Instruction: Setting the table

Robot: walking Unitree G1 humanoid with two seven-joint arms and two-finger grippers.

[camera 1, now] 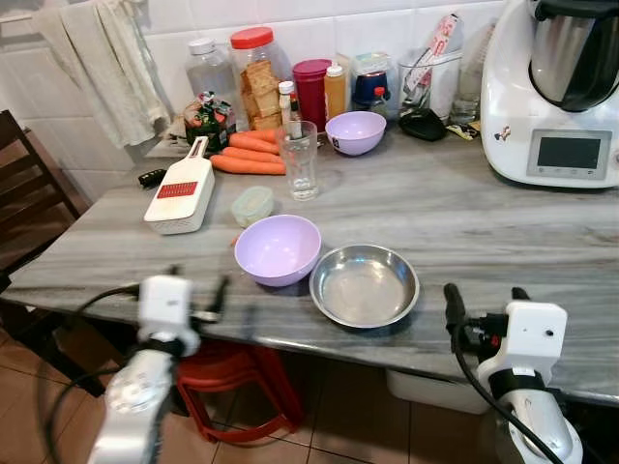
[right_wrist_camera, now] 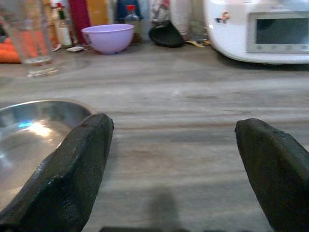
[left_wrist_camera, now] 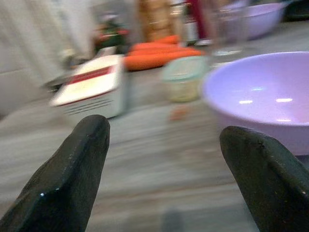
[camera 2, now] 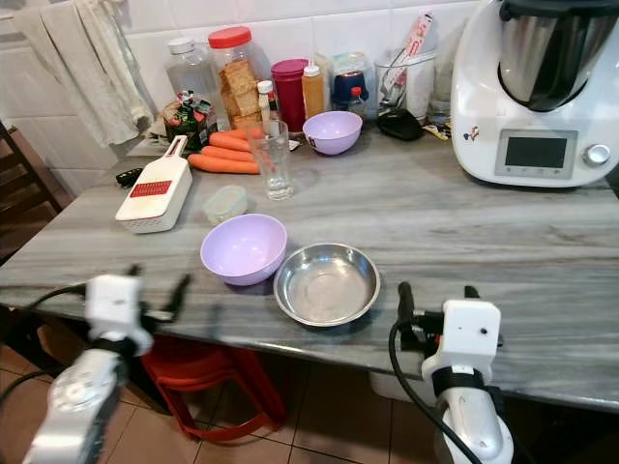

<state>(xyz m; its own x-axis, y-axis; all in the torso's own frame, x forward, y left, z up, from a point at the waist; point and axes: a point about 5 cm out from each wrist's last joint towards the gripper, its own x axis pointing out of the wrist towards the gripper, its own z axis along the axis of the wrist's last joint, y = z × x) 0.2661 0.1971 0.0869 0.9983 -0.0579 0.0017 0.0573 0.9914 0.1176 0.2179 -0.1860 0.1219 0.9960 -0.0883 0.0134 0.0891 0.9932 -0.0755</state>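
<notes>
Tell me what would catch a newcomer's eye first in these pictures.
Probably the purple bowl and the steel bowl side by side near the front edge of the grey table. Behind them stand a glass, carrots and a big white kitchen machine at back right. The left gripper and right gripper hover open at the front edge.

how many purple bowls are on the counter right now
2. One purple bowl sits near the front edge, touching the steel bowl on its right. The other purple bowl is at the back by the jars.
</notes>
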